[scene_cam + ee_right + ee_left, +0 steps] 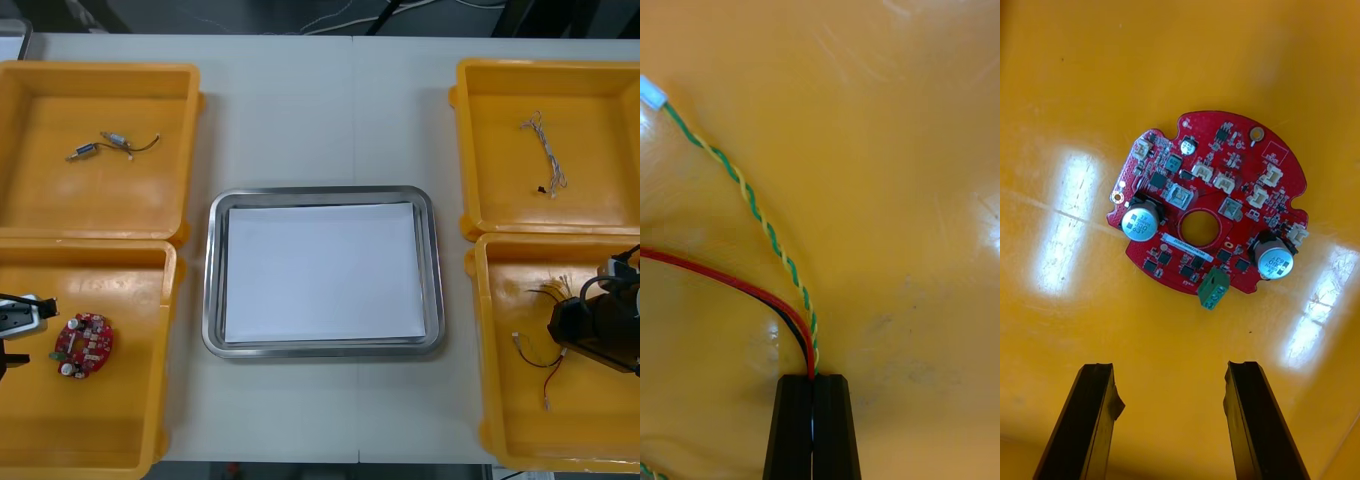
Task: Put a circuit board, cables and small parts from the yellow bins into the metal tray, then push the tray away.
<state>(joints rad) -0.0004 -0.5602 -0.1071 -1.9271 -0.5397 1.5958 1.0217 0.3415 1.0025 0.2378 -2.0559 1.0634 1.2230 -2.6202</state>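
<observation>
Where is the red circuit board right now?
In the front view the circuit board lies in the near yellow bin on the robot's left, beside the open left gripper; the right gripper pinches cables in the near right bin.

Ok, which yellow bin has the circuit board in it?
The near left bin: the round red circuit board lies there, ahead of the open left tool. The others hold none.
</observation>
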